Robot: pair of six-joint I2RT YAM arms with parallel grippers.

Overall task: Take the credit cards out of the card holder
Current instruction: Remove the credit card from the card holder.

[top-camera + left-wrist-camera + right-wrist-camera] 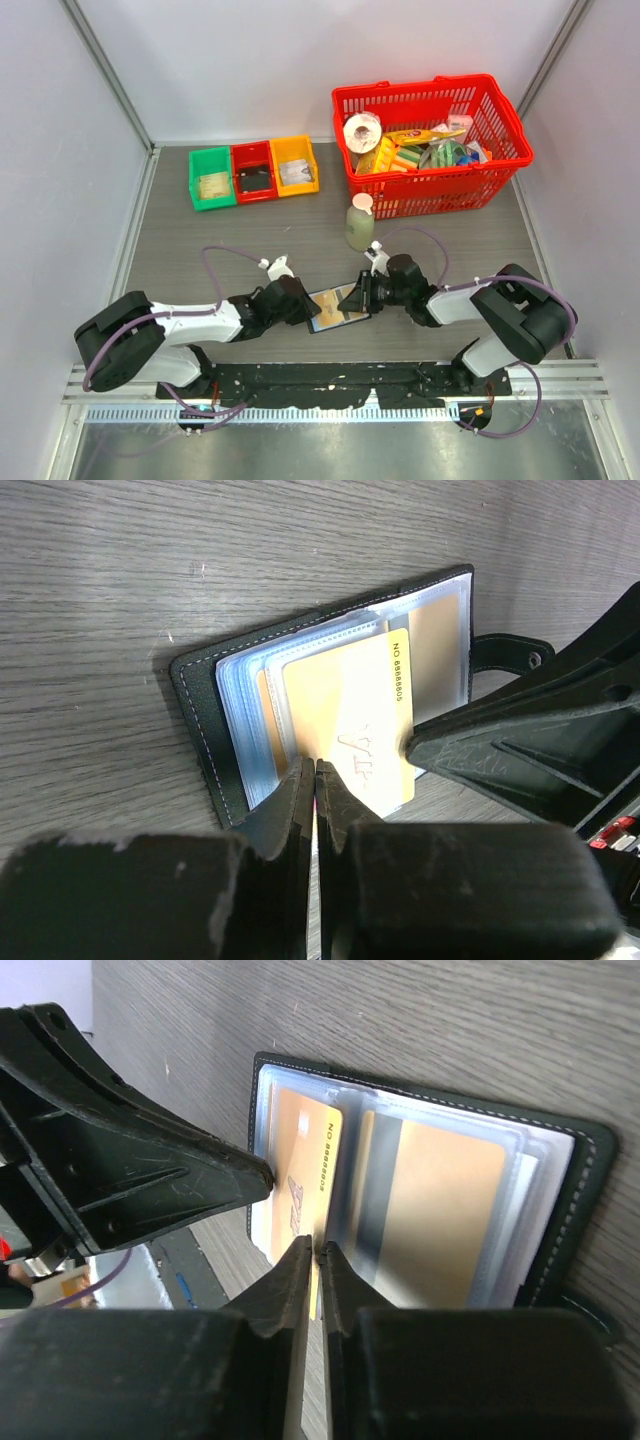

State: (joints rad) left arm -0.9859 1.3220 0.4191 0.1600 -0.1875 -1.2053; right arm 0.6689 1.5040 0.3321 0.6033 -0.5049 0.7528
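Note:
The black card holder (322, 308) lies open and flat on the table between both grippers, showing clear sleeves (235, 710). A yellow-orange credit card (350, 710) sticks partly out of a sleeve. Another orange card (440, 1210) sits inside a sleeve on the other page. My left gripper (315, 768) is shut, its tips resting on the loose card. My right gripper (318, 1250) is shut, its tips set on the long edge of that card (300, 1160). Neither visibly pinches anything. In the top view the left gripper (303, 303) and right gripper (362, 297) flank the holder.
A red basket (500, 125) of groceries stands at the back right, with a pale green bottle (359, 222) in front of it. Green (212, 178), red (253, 172) and orange (295, 165) trays stand at the back left. A black rail runs along the near edge.

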